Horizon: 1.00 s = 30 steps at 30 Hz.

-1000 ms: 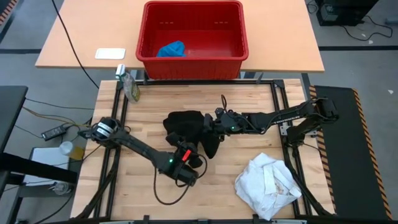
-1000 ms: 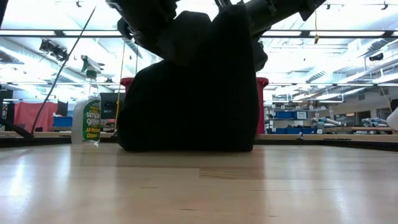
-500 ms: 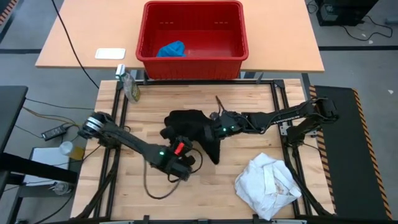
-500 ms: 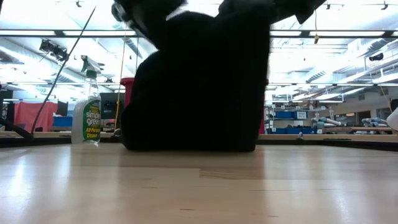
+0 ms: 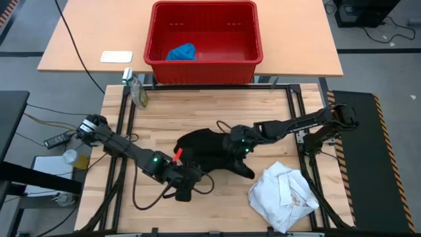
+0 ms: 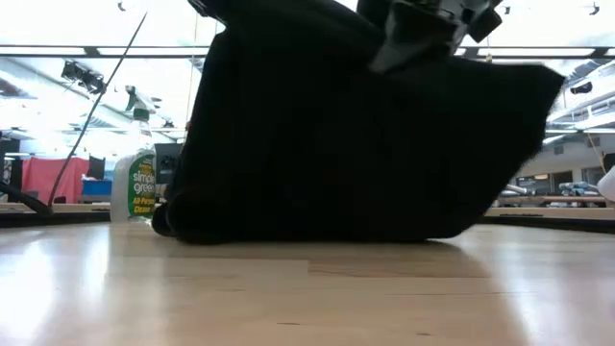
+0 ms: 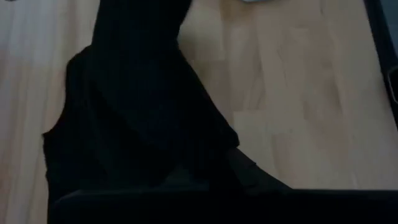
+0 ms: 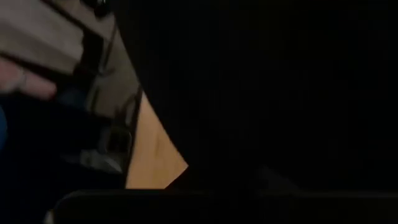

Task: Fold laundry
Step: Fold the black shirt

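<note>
Wooden table (image 5: pixel 164 112), mid-fold: both grippers meet at a black garment (image 5: pixel 207 150) bunched at its centre.

Left gripper (image 5: pixel 186 182) sits at the garment's near-left edge and right gripper (image 5: pixel 231 149) at its right side; the left is shut on the cloth, but dark cloth hides the right's fingers, so its grip cannot be told. A crumpled white garment (image 5: pixel 284 195) lies apart at the near right. A blue one (image 5: pixel 181 51) rests in the red slotted basket (image 5: pixel 204 66) on the far table.

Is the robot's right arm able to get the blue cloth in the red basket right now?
Probably not yet. The right gripper is at the black garment, well above the wooden table, and seems busy with it. The blue cloth lies inside the red basket on the farther table, behind its wall.
</note>
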Motion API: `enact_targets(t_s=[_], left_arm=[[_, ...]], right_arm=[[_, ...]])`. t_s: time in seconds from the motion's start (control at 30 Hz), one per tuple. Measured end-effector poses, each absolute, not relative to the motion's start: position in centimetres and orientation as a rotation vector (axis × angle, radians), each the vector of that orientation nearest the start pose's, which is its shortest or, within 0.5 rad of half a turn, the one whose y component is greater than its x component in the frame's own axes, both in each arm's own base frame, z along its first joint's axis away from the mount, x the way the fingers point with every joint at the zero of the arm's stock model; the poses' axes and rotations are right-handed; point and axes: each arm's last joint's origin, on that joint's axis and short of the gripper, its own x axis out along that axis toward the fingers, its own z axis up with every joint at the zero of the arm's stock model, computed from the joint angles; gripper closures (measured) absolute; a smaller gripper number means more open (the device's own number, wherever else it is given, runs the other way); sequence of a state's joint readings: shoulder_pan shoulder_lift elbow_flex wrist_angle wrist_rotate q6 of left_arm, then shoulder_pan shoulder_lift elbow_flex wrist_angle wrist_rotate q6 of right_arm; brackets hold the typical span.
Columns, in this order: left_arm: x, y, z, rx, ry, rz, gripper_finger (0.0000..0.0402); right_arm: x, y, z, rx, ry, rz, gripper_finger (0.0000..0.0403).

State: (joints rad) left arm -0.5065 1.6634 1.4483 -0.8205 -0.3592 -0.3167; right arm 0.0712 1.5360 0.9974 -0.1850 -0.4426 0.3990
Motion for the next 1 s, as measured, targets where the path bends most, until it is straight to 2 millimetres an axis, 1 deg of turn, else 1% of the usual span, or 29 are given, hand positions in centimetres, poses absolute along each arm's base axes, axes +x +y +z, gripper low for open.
enact_targets(t_s=[0.07, 0.13, 0.2, 0.3, 0.4, 0.47, 0.53, 0.57, 0.63, 0.73, 0.8, 0.9, 0.93, 1.0], left_arm=[[30.8, -15.8, 29.0, 0.161, 0.948, -0.007, 0.0397], [31.1, -15.7, 28.9, 0.150, 0.949, -0.047, 0.0397], [31.5, -15.5, 28.6, 0.123, 0.930, -0.088, 0.0397], [31.3, -15.4, 27.7, 0.136, 0.962, -0.126, 0.0397], [31.1, -15.4, 26.9, 0.138, 0.982, -0.143, 0.0397], [30.9, -15.2, 26.3, 0.120, 0.995, -0.131, 0.0397], [31.2, -14.6, 25.8, 0.065, 0.987, -0.104, 0.0397], [31.3, -14.1, 25.5, 0.025, 0.997, -0.092, 0.0397], [31.5, -13.2, 24.7, -0.056, 1.031, -0.061, 0.0397], [31.8, -11.7, 24.5, -0.175, 1.056, 0.027, 0.0397], [31.6, -10.7, 24.8, -0.229, 1.076, 0.084, 0.0397], [30.9, -9.3, 25.5, -0.340, 1.097, 0.191, 0.0397], [30.5, -8.8, 25.7, -0.384, 1.111, 0.243, 0.0397], [29.6, -8.1, 26.1, -0.474, 1.136, 0.365, 0.0397]], right_arm=[[31.8, 4.0, 22.8, 0.468, 0.845, 0.353, 0.0371], [31.4, 4.5, 22.6, 0.428, 0.878, 0.372, 0.0346], [31.2, 5.1, 22.4, 0.388, 0.891, 0.403, 0.0309], [31.0, 5.8, 22.4, 0.358, 0.896, 0.451, 0.0242], [30.5, 6.0, 22.3, 0.343, 0.947, 0.462, 0.0178], [30.1, 6.1, 22.0, 0.294, 0.985, 0.400, 0.0146], [29.9, 6.3, 21.4, 0.226, 1.025, 0.308, 0.0126], [29.8, 6.4, 21.2, 0.199, 1.032, 0.269, 0.0120], [29.8, 6.3, 21.3, 0.177, 1.025, 0.244, 0.0118], [29.3, 6.8, 22.4, 0.216, 0.996, 0.297, 0.0125], [28.8, 7.7, 23.0, 0.245, 0.991, 0.357, 0.0133], [28.3, 9.4, 23.1, 0.267, 1.004, 0.422, 0.0139], [28.2, 9.9, 23.2, 0.249, 0.994, 0.410, 0.0139], [28.1, 10.9, 23.1, 0.170, 0.952, 0.301, 0.0138]])
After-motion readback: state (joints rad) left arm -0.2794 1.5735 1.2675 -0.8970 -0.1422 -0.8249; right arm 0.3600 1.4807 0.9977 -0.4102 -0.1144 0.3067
